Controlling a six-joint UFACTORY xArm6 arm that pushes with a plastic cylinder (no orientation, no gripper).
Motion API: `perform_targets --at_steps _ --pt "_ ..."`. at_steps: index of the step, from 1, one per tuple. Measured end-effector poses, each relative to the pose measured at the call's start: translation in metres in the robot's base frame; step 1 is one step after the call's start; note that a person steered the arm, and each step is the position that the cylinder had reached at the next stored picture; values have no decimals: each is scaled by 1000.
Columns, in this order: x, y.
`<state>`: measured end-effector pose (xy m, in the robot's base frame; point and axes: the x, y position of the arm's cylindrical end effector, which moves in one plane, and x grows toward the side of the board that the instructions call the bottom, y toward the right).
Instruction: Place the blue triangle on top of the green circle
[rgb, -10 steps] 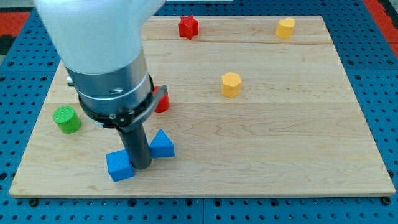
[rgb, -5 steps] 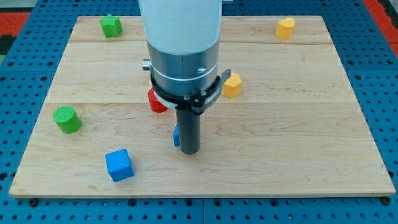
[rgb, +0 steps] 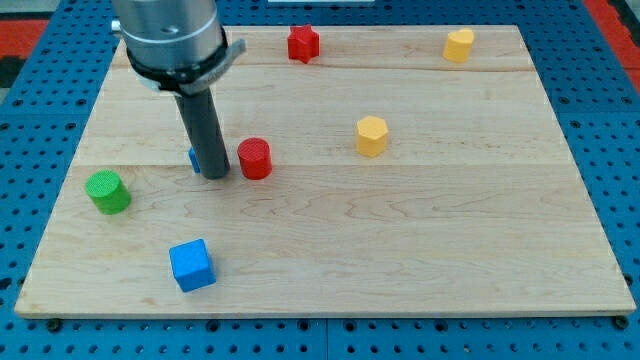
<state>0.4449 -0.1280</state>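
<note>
The blue triangle is mostly hidden behind my rod; only a sliver shows at the rod's left edge. My tip rests on the board right against it, on its right side. The green circle stands near the board's left edge, to the lower left of the triangle and apart from it. The red circle sits just to the right of my tip.
A blue cube lies near the view's bottom left. A yellow hexagon sits mid-board. A red star and a yellow block sit along the top edge. The arm's body hides the board's top left.
My rod has moved up and to the left, and the blue triangle has gone with it, from below the red circle to its left, nearer the green circle.
</note>
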Motion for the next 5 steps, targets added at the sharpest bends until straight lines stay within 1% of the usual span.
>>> perform_targets --at_steps 1,3,5 --pt "-27 -19" --pt "-68 5" --pt "-58 -55"
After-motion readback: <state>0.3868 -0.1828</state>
